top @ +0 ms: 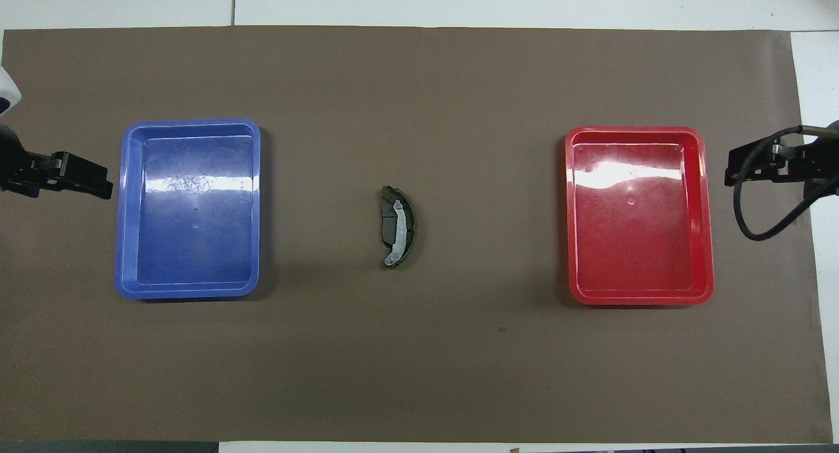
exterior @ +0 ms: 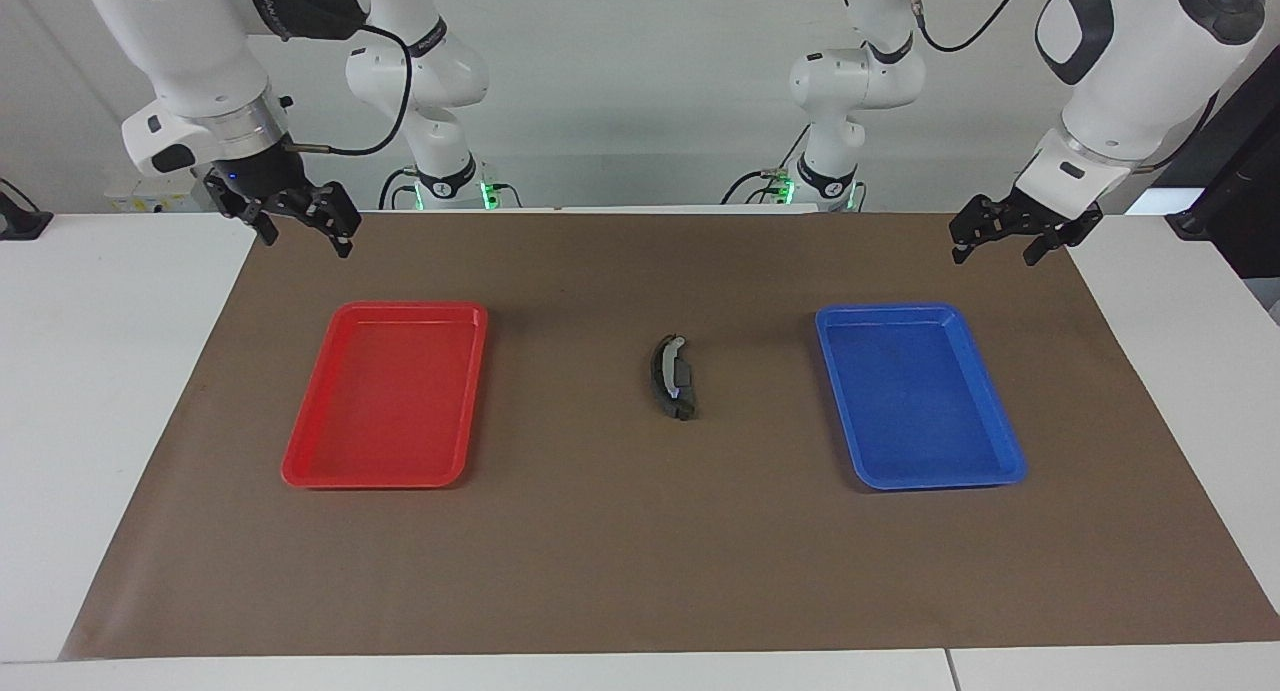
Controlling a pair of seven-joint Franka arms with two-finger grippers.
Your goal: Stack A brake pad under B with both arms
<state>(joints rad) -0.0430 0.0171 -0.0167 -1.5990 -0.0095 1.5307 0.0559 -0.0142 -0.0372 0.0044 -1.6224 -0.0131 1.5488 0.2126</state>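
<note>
The crescent brake shoe B (exterior: 661, 375) lies on the brown mat midway between the two trays, black lining with a silvery rib; it also shows in the overhead view (top: 404, 227). The small dark grey brake pad A (exterior: 685, 372) lies partly under it, showing on its hollow side toward the left arm's end, also in the overhead view (top: 389, 225). My left gripper (exterior: 995, 254) hangs open and empty in the air near the blue tray's end of the mat. My right gripper (exterior: 306, 241) hangs open and empty near the red tray's end. Both arms wait.
A blue tray (exterior: 1000, 441) lies toward the left arm's end and a red tray (exterior: 312, 441) toward the right arm's end; neither holds anything. The brown mat (exterior: 640, 571) covers the white table.
</note>
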